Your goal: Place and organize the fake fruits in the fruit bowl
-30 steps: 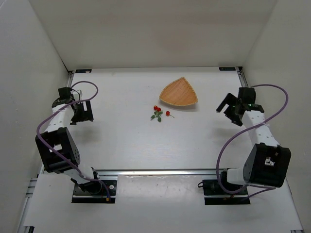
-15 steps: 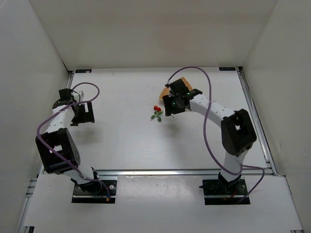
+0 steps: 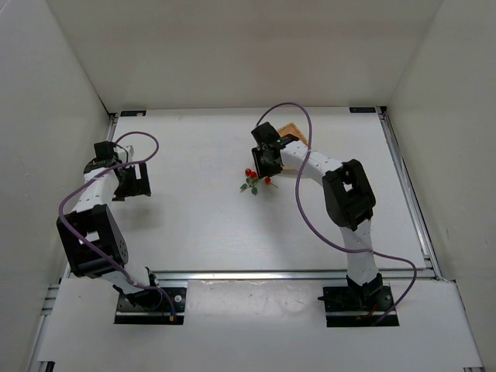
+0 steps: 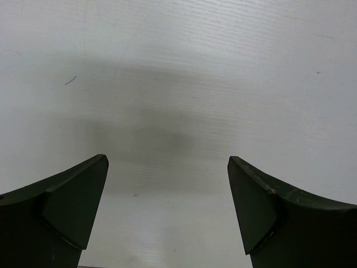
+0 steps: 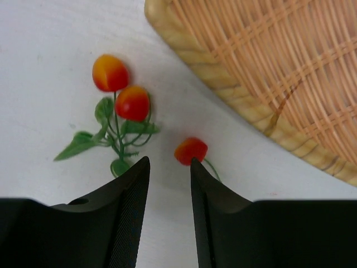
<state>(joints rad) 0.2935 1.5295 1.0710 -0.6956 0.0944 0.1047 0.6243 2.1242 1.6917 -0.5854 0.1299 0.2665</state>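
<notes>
Your right claw hangs low over the white bench, its 2 fingers drawn close with a slim gap and nothing pinched. Just past its tips lies 1 loose red-orange fake cherry. A green leafy sprig with 2 more cherries lies near it. Both lie just outside the woven tan rounded-triangle bowl. Your left claw is spread wide, well apart from them.

Yellowish-topped small round red-orange plastic cherries w/ thin green stems & leaves. Criss-cross on shallow woven orange-tan wicker bowl, paler rim. Fine dots on matte black right gripper. Plain flat white tabletop.
</notes>
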